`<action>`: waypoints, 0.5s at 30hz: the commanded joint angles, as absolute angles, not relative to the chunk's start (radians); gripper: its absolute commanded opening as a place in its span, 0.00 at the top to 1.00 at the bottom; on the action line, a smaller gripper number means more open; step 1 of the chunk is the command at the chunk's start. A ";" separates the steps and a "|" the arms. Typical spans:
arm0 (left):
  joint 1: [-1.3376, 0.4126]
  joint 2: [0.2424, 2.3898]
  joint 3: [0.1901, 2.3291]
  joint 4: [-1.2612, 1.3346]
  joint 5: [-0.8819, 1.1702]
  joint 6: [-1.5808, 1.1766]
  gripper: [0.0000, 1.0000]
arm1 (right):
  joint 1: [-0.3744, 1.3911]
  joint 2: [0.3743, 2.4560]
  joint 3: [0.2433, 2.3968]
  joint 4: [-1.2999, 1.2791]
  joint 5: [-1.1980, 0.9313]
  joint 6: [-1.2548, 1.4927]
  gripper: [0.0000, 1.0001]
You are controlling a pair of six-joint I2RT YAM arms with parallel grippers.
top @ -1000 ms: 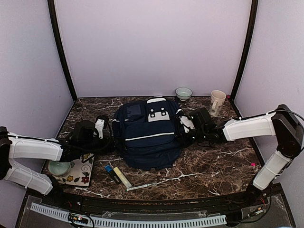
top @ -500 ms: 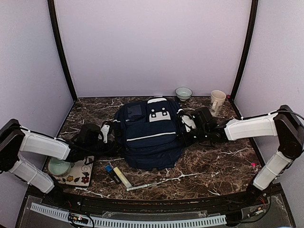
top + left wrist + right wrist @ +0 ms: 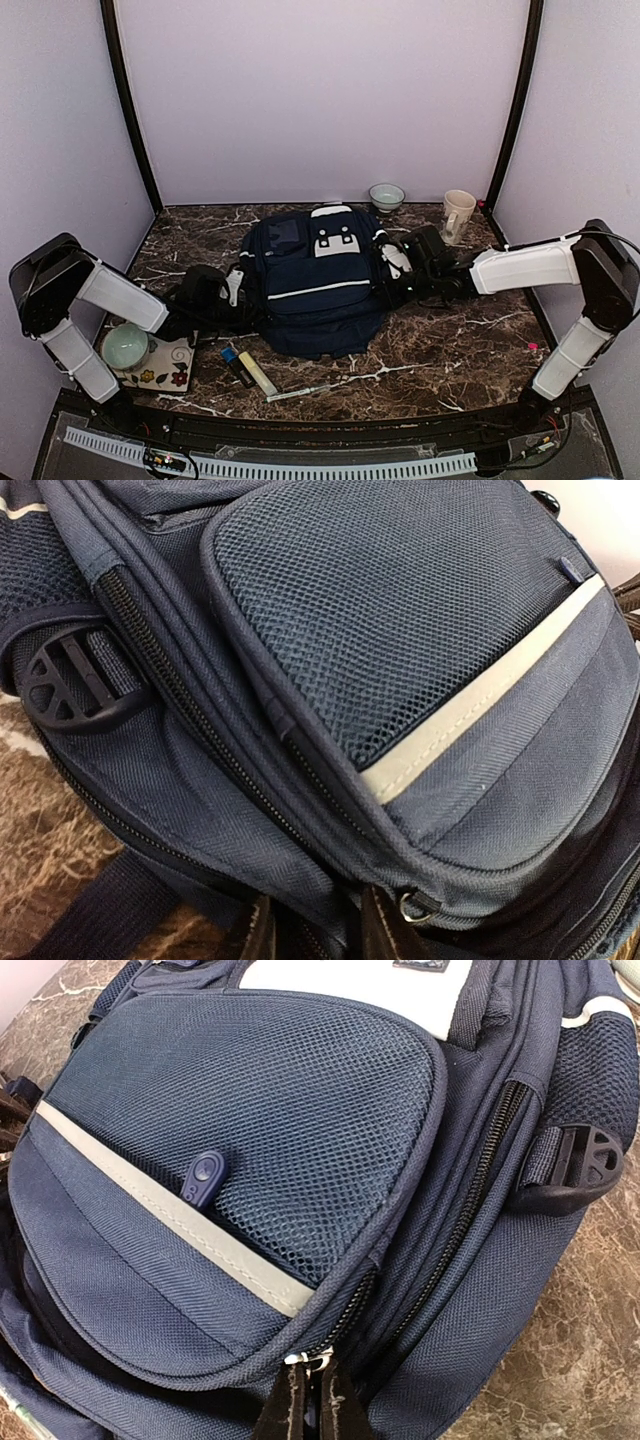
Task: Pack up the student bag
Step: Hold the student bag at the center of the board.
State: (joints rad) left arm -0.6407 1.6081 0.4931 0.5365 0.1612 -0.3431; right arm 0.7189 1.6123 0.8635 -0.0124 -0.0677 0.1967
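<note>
The student bag [image 3: 315,280], navy with white stripes and a white patch, lies flat at the middle of the table. My left gripper [image 3: 240,290] is pressed against its left side. In the left wrist view the fingers [image 3: 258,935] stand on either side of a fold of the student bag's [image 3: 400,630] fabric beside a metal ring [image 3: 415,908], and the fold fills the gap. My right gripper [image 3: 390,270] is at the bag's right side. It is shut [image 3: 312,1405] on the zipper pull [image 3: 318,1358] of the front pocket [image 3: 250,1140].
A small bowl [image 3: 387,195] and a mug [image 3: 458,214] stand at the back right. A floral pad [image 3: 168,365] with a green bowl [image 3: 125,347] lies at the front left. A blue item [image 3: 230,356], a yellow marker [image 3: 257,373] and a pen [image 3: 298,392] lie before the bag.
My left arm has reached right to the bag's left side and its jaws have narrowed round the fabric. The right arm has stayed at the zipper.
</note>
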 commanded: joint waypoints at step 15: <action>-0.647 1.768 0.573 0.634 0.366 -0.351 0.73 | 0.793 1.714 0.997 -0.099 -0.149 0.178 1.00</action>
State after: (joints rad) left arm -0.6235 1.7138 0.5404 0.6323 0.2489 -0.3439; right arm 0.7235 1.6772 0.9337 -0.0967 -0.0654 0.1883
